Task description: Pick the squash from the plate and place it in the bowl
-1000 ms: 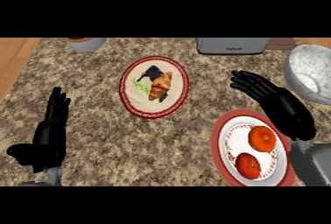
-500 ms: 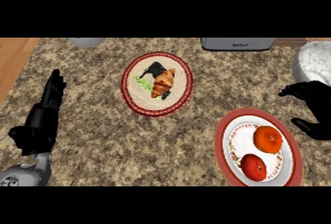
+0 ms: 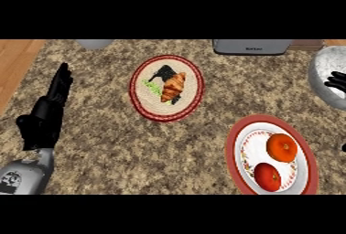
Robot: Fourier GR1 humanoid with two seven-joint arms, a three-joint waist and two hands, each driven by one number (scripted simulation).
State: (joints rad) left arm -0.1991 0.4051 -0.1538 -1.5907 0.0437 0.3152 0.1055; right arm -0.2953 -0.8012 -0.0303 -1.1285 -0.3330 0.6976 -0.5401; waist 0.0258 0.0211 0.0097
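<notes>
speckled granite worktop [image 3: 101,137] carries a red-rimmed plate [image 3: 236,157] with two orange-red fruits [image 3: 281,146], left hand [image 3: 47,114] resting open-fingered, right hand [image 3: 336,81] over the bowl [image 3: 321,68], its grasp unclear.

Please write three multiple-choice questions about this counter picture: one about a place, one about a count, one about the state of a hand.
1. Where is the red-rimmed white plate?
A. lower right
B. upper left
C. centre top

2. How many round orange-red items lie on that plate?
A. one
B. two
C. four

3. How is the left hand?
A. curled round a fruit
B. open, fingers straight, holding nothing
C. pressing on a plate

Answers:
1 A: the plate sits near the view's lower right corner.
2 B: an orange item and a redder item lie there.
3 B: the hand stands at the left side, apart from the woven plate.
</notes>
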